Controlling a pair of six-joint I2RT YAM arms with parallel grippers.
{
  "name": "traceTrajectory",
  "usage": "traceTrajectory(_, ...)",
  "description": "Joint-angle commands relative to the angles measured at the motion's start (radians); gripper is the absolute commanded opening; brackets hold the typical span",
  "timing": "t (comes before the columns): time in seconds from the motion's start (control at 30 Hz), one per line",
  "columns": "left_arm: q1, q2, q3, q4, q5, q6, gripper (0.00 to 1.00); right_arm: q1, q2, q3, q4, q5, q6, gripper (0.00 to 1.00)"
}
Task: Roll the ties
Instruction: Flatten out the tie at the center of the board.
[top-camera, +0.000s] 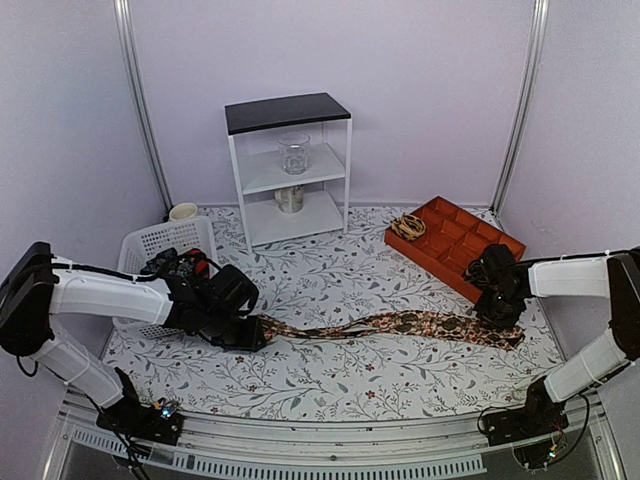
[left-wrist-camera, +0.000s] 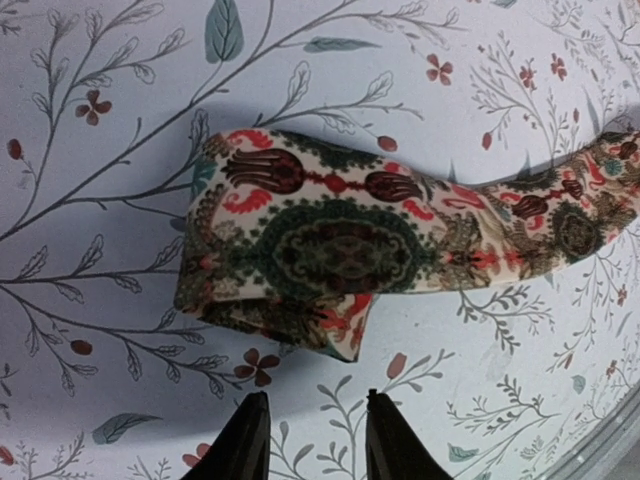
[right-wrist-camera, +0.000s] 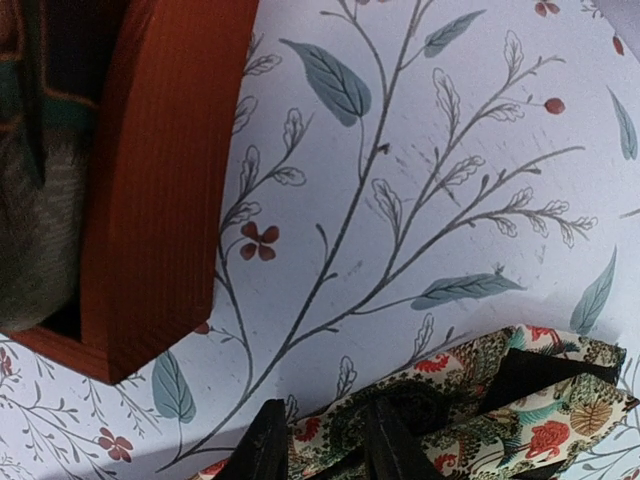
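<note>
One tie (top-camera: 400, 324), brown with a pale, red and green print, lies stretched across the table from left to right. Its left end is folded over into a short flat roll (left-wrist-camera: 300, 255). My left gripper (top-camera: 243, 332) hovers just beside that roll; in the left wrist view it (left-wrist-camera: 315, 405) is open and empty, with the roll a little beyond the fingertips. My right gripper (top-camera: 497, 305) is over the tie's wide end (right-wrist-camera: 480, 410). In the right wrist view it (right-wrist-camera: 325, 425) is open, and the tie's edge lies between the fingers.
An orange-red compartment tray (top-camera: 455, 243) stands right behind the right gripper, its corner (right-wrist-camera: 150, 200) close to the fingers. A white basket (top-camera: 165, 243) holding items stands behind the left arm. A white shelf (top-camera: 290, 165) holding a glass jar stands at the back.
</note>
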Motion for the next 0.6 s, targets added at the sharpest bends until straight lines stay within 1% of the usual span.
traceTrajectory(0.0, -0.015, 0.036, 0.0, 0.037, -0.047, -0.008, 0.34, -0.02, 0.029, 0.001, 0.027, 0.0, -0.009, 0.28)
traceTrajectory(0.17, -0.012, 0.088, 0.011, 0.072, -0.086, -0.016, 0.36, -0.022, 0.018, 0.003, 0.033, 0.001, -0.009, 0.28)
traceTrajectory(0.33, -0.011, 0.091, 0.001, 0.157, -0.085, -0.009, 0.38, -0.025, 0.014, 0.002, 0.033, 0.006, -0.005, 0.28)
traceTrajectory(0.57, -0.011, 0.082, 0.009, 0.138, -0.111, -0.037, 0.39, -0.035, 0.005, -0.005, 0.033, 0.017, 0.0, 0.28)
